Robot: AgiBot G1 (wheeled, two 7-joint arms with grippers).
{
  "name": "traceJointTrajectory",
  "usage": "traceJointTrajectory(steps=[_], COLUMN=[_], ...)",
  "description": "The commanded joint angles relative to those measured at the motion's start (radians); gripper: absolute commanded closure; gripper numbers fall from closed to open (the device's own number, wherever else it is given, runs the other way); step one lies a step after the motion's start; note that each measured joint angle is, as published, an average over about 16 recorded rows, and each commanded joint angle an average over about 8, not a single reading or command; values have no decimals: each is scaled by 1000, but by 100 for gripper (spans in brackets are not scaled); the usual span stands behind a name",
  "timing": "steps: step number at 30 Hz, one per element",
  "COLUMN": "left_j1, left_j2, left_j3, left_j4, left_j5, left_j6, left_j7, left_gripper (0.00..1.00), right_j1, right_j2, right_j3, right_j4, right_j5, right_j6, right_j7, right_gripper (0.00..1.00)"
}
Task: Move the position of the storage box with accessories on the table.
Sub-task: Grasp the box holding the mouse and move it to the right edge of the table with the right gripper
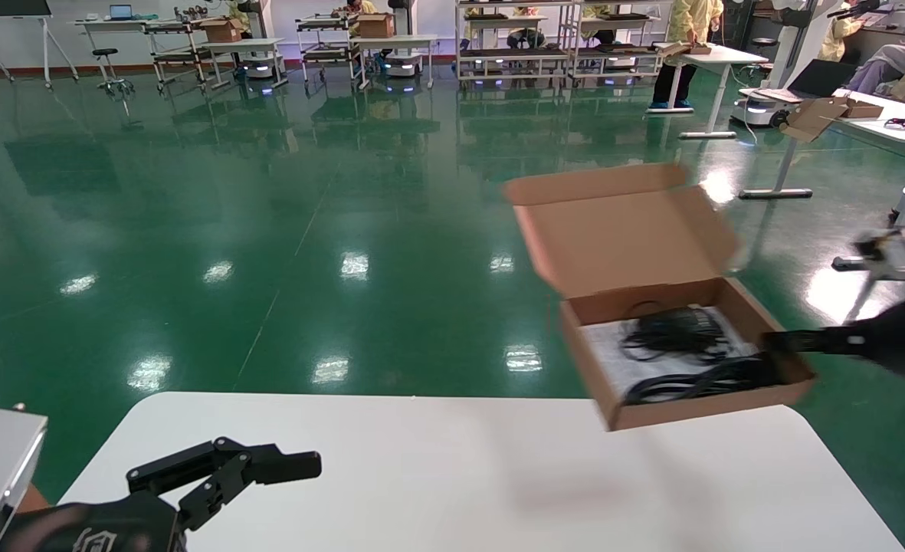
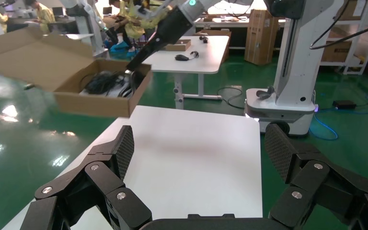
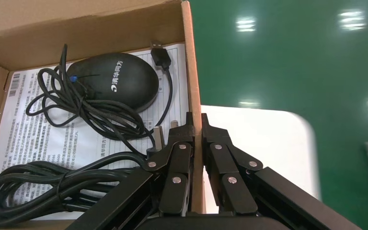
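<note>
Right wrist view: storage box with mouse, cables, paper sheet.

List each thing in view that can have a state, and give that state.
storage box: lid open, lifted clear above the table's far right corner, tilted.
accessories: lying inside the box, black cables and a black mouse on a printed sheet.
right gripper: shut on the box's side wall.
left gripper: open, holding nothing, over the table's near left part.
table: bare white top under the box.
</note>
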Motion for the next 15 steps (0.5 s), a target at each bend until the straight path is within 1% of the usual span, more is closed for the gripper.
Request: traceJointTrajectory(steps=[1,7,15], left_j1=[0,0,0], left_j2=[0,0,0], left_j3=[0,0,0], left_j4=[0,0,0], left_j5=[0,0,0], left_j6=[0,0,0], left_j7=[0,0,0], left_gripper=[0,0,0], right_j1=[10,-5,-73], right_j2=[24,71,115], right_j3=[-2,-4,3], right_j4=[-12,-42,-74], right_j5=[-5,-9,1], right_j6=[6,37,98], right_j7=[-14,-55,-100], right_gripper=[100,100,100])
